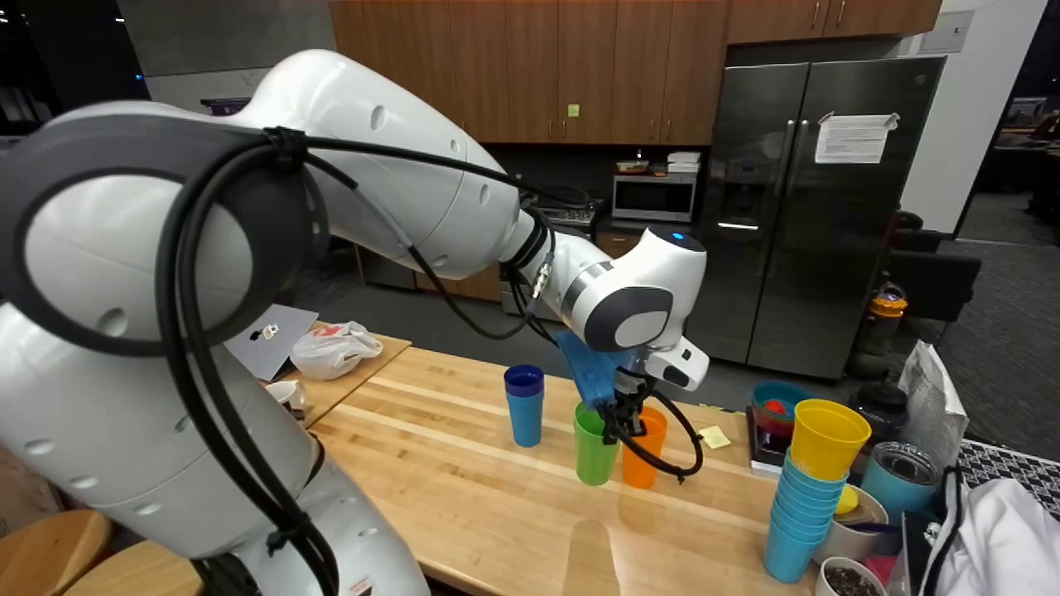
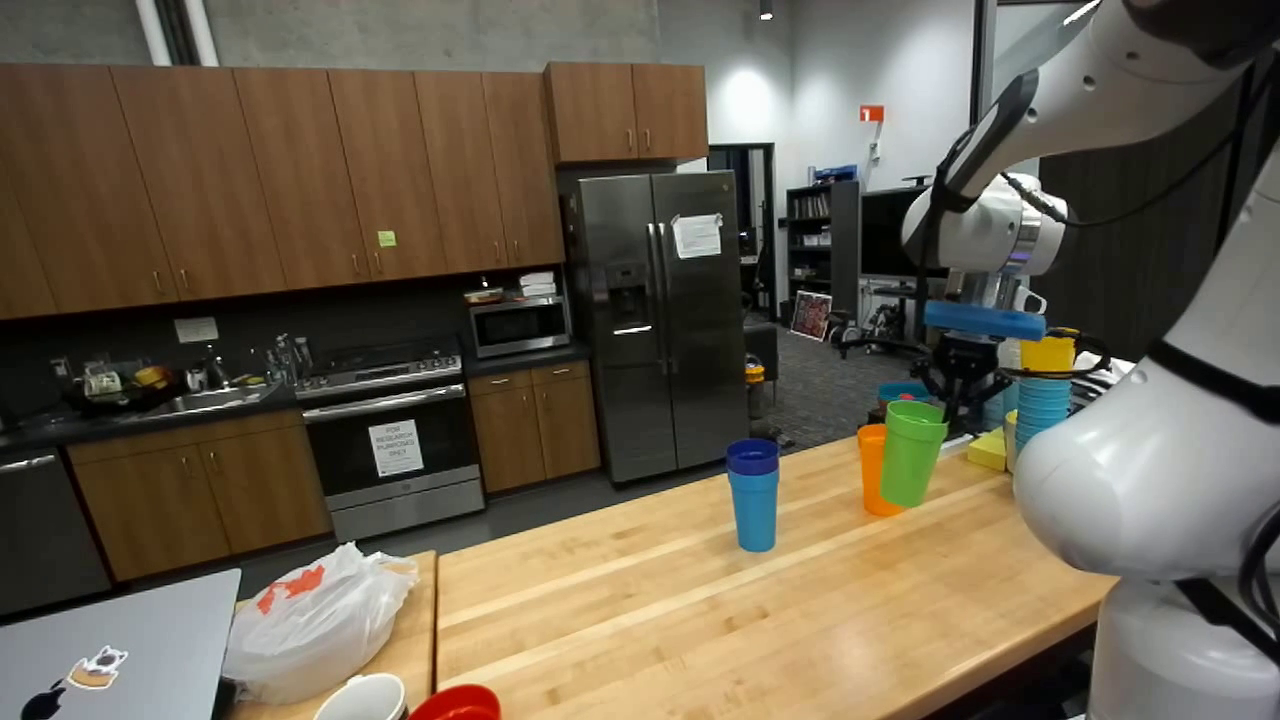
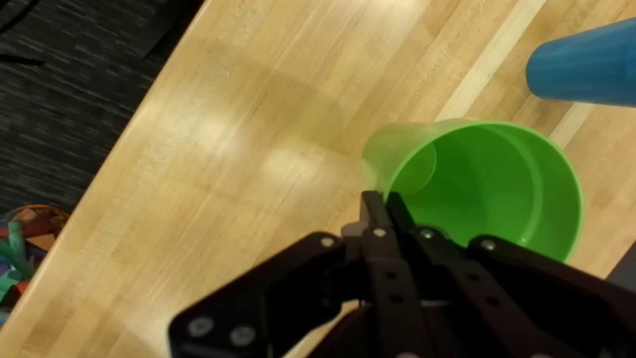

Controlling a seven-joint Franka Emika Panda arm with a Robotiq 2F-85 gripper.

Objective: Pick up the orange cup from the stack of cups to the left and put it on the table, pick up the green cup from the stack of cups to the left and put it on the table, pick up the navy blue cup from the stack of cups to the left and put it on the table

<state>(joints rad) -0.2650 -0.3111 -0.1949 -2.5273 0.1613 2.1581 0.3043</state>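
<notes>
My gripper (image 3: 382, 196) is shut on the rim of the green cup (image 3: 502, 184), one finger inside and one outside. In an exterior view the gripper (image 2: 950, 410) is at the rim of the green cup (image 2: 910, 460), which tilts slightly. I cannot tell whether its base touches the table. The orange cup (image 1: 651, 430) stands upright close beside the green cup (image 1: 592, 455); it also shows partly behind it (image 2: 872, 470). The navy blue cup (image 1: 524, 381) sits in a light blue cup (image 1: 525, 418) on the table. The wrist view shows light blue (image 3: 586, 64); no orange shows there.
A tall stack of light blue cups (image 1: 799, 517) with a yellow cup (image 1: 828, 439) on top stands at the table's side. Bowls (image 1: 778, 406), a tumbler (image 1: 901, 480) and pots are near it. A plastic bag (image 2: 320, 625) and laptop (image 2: 120, 640) lie at the opposite end.
</notes>
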